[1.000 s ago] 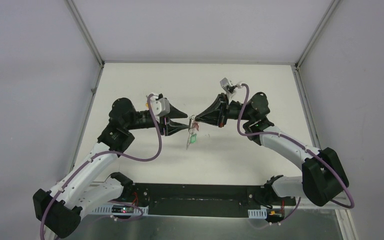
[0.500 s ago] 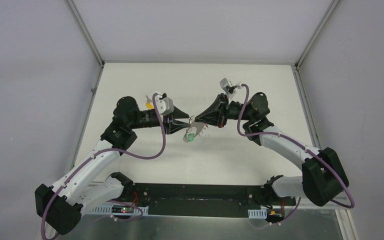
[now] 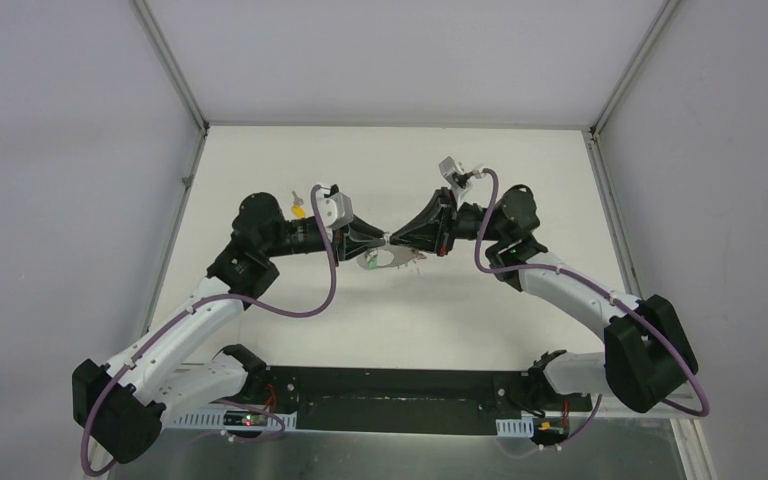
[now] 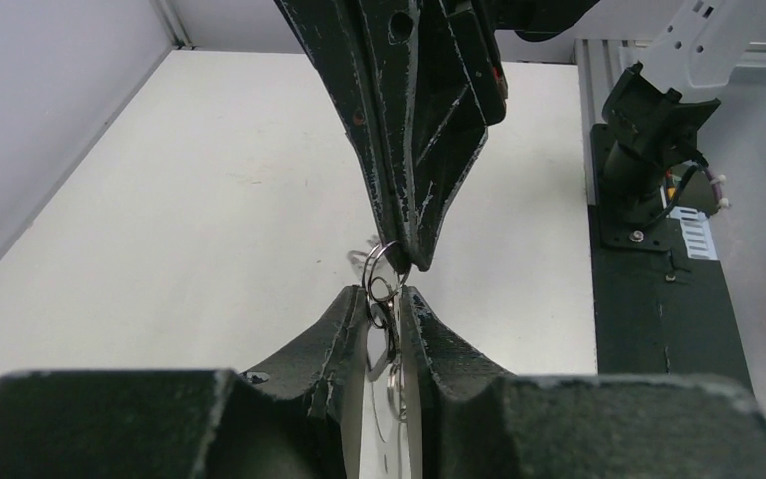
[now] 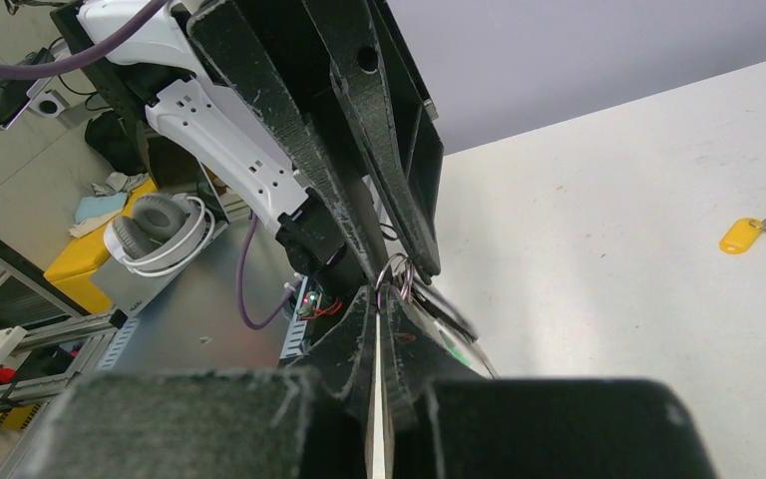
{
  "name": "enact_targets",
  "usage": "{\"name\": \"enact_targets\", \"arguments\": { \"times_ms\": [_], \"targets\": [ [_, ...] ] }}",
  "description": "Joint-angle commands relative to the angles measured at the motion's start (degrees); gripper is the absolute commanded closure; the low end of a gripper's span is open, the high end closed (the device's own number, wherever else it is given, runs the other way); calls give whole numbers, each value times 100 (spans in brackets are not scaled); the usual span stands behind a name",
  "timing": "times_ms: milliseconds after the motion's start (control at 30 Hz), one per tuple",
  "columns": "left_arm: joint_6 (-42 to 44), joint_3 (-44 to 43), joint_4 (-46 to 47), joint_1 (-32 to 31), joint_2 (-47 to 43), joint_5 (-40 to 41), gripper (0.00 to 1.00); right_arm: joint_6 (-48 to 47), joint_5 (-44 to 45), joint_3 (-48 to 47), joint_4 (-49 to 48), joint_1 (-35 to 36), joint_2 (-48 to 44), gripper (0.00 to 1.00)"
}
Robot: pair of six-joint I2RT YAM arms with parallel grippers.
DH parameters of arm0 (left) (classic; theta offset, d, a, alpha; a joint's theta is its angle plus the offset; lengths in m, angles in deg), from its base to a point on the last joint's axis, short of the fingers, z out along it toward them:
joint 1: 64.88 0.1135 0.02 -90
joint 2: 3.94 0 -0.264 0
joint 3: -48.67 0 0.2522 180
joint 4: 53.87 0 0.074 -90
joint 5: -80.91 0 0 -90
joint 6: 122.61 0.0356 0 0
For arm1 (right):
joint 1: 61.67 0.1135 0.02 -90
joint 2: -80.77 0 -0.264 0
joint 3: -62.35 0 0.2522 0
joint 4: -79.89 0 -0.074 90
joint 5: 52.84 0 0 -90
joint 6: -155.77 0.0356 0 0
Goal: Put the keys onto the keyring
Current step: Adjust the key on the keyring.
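- Closing in since a second ago, my left gripper (image 4: pixel 386 299) is meeting the right gripper (image 5: pixel 378 295) tip to tip.
- Right jaws are clamping the keyring (image 3: pixel 392 259) over mid-table; whether the left jaws are gripping it, I cannot tell.
- Edges of the table (image 3: pixel 480 310) are sitting well away.

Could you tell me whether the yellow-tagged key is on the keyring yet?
Not on it: the yellow-tagged key lies alone on the white table.

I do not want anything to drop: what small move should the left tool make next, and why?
Probably close the left tool slightly more. Its jaws stand narrowly apart around a small ring, and I cannot tell whether they pinch it. The right tool is shut on the keyring, so a firm left grip should come before any pull.
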Motion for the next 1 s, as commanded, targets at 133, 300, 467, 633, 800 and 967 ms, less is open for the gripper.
{"name": "enact_targets", "arguments": {
  "times_ms": [133, 300, 467, 633, 800, 967],
  "targets": [
    [-155, -45, 633, -89, 21, -26, 89, 61, -23, -217, -435, 76, -51, 100],
    [-207, -30, 662, -89, -121, 108, 67, 54, -38, -232, -435, 80, -47, 100],
    [-106, -68, 387, -80, -327, 220, 70, 54, -58, -242, -444, 80, -27, 100],
    [9, -198, -121, -80, -330, 14, 73, 58, -70, -259, -457, 88, -25, 100],
    [-11, -226, -247, -80, -219, -207, 75, 67, -87, -255, -460, 102, -16, 100],
    [43, -299, -255, -80, -72, -214, 83, 63, -86, -251, -470, 111, -16, 100]
  ]
}}
